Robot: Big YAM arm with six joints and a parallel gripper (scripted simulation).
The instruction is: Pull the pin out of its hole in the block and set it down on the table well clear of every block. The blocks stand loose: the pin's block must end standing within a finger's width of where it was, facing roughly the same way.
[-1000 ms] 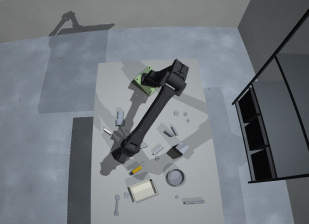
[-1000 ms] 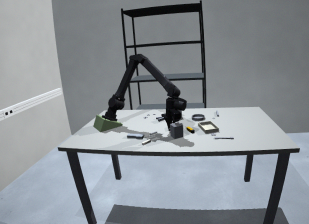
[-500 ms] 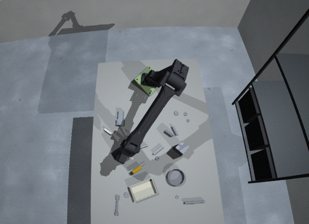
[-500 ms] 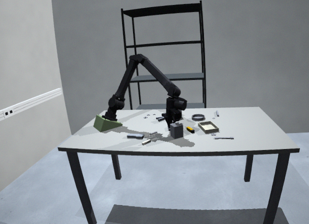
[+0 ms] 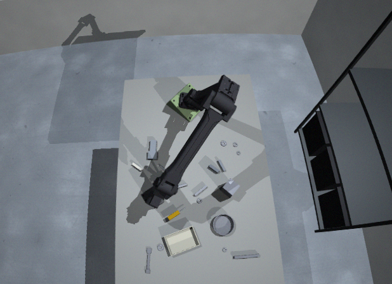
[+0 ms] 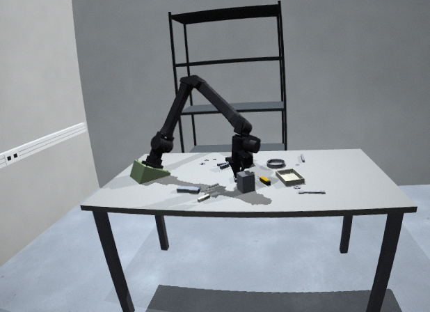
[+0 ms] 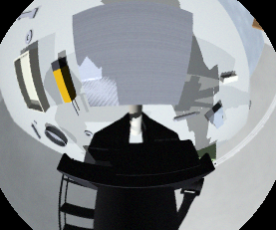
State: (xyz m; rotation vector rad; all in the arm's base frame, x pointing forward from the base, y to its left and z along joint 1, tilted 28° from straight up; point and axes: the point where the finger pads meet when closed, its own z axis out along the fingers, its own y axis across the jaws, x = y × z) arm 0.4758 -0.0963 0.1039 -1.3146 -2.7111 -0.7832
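Observation:
In the wrist view a large grey block (image 7: 133, 54) fills the middle, and its face is turned to the camera. A short pale pin (image 7: 136, 119) shows between my fingertips, just in front of that face. My gripper (image 7: 136, 115) (image 6: 235, 173) is shut on the pin. I cannot tell whether the pin's far end is in the hole. In the exterior view the block (image 6: 245, 181) stands right beside the fingers. In the top view the arm's wrist (image 5: 158, 193) hides the gripper, the pin and this block.
A second grey block (image 5: 229, 189) stands to the right of the arm. A yellow-black tool (image 5: 173, 215) (image 6: 264, 180) (image 7: 62, 82), a cream tray (image 5: 182, 240) (image 6: 289, 177) and a round ring dish (image 5: 222, 225) (image 6: 275, 162) lie nearby. Small bars and nuts are scattered about. The green arm base (image 5: 177, 101) is at the table's far end.

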